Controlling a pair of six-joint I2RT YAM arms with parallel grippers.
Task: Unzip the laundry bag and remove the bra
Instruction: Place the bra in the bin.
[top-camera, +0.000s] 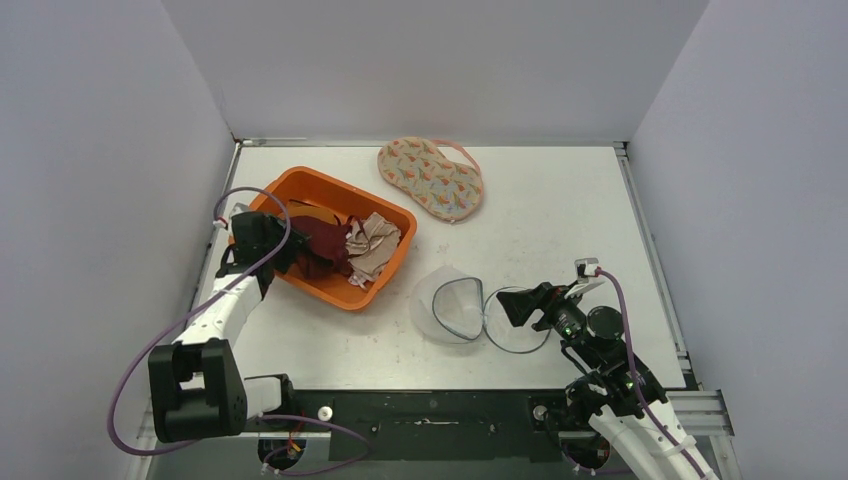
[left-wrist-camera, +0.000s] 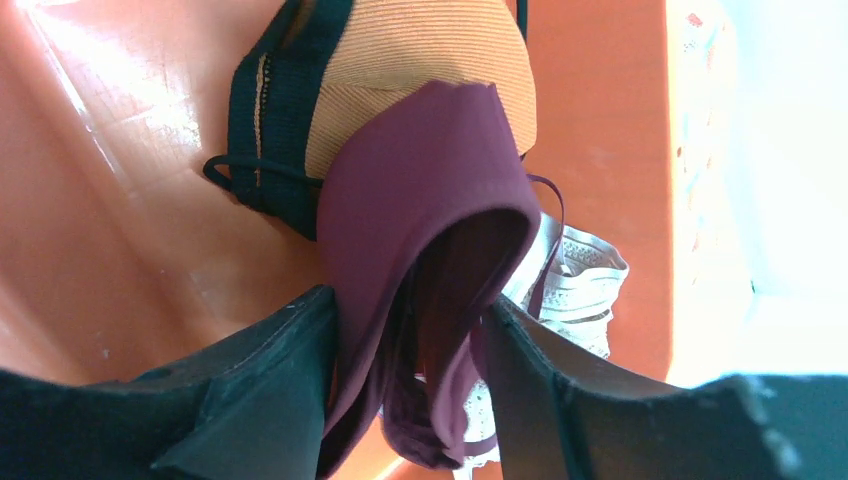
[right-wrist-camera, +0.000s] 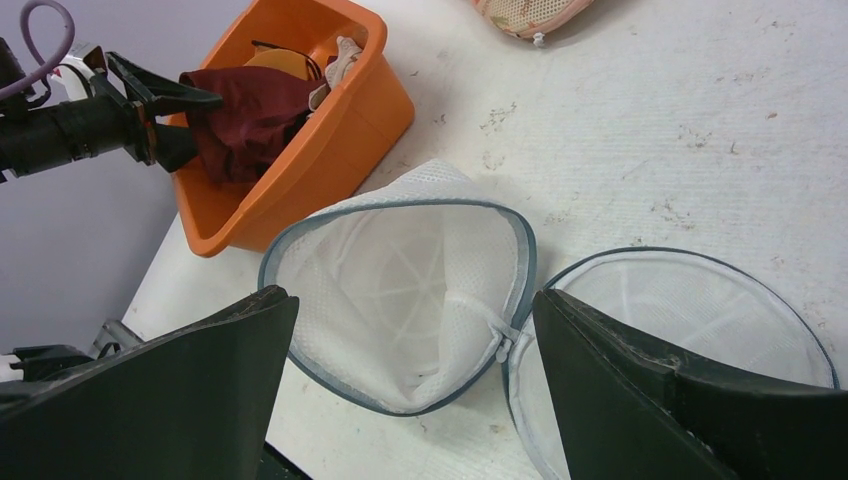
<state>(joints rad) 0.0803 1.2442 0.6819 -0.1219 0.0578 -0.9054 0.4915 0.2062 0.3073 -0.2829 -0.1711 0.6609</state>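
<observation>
From above, the white mesh laundry bag (top-camera: 455, 305) lies unzipped on the bench (top-camera: 560, 220), just beside the right end effector (top-camera: 512, 308). The maroon bra (top-camera: 320, 245) is in the orange bin (top-camera: 330, 287), at the left end effector (top-camera: 290, 248). At the left wrist, its fingers (left-wrist-camera: 270, 380) stand parted, the maroon bra hanging between them against a tan bra (left-wrist-camera: 430, 70). At the right wrist, the right end effector is spread wide, holding nothing, the laundry bag gaping before it.

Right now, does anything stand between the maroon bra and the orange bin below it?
No barrier. The maroon bra hangs between the parted fingers of the left gripper, inside the walls of the orange bin. Only a mustard-and-black bra and a white lace garment lie under it.
</observation>
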